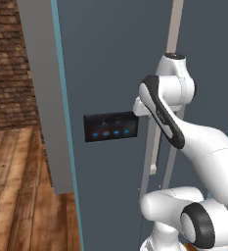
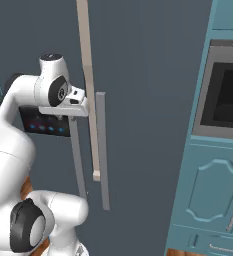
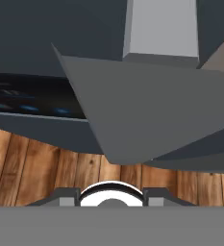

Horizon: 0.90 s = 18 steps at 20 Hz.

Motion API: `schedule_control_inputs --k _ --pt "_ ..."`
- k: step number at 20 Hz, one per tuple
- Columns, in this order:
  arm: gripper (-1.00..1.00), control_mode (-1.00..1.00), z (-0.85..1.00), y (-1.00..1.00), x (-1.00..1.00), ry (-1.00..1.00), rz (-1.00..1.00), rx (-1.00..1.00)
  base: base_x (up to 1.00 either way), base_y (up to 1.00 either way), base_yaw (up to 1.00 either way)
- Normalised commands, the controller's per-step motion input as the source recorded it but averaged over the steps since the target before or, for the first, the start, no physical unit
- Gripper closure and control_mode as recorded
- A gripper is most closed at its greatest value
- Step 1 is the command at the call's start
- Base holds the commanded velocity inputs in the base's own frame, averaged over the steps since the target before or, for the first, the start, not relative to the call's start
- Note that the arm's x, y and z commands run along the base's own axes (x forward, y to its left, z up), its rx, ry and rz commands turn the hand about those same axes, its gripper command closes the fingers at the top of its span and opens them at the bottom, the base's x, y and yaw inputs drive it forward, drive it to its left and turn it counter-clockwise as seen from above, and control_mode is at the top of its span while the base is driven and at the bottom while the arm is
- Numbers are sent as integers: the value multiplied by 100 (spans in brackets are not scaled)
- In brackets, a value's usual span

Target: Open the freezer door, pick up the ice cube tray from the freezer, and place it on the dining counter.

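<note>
Reaching against the tall slate-grey freezer door beside its black blue-lit panel, the white arm's gripper meets the long grey handle; finger state indiscernible.

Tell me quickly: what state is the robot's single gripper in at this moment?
Gripper: at the long grey vertical handle of the dark slate-grey freezer door; open, closed or gripping cannot be told.

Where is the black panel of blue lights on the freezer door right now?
The black panel sits mid-height on the freezer door in the left base view, just left of the long grey handle and the robot's wrist.
</note>
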Motion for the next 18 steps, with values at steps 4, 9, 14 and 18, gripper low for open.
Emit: schedule_control_inputs --k 4,9,14,18 --pt "-100 -100 0 0 -8 0 0 0 0 0 0" --pt "-100 -100 -4 0 -33 -7 -1 0 0 0 0" --pt "-100 100 -2 0 -12 -6 -1 0 0 0 0" --pt "-100 100 0 0 0 0 0 0 -45 0 0"
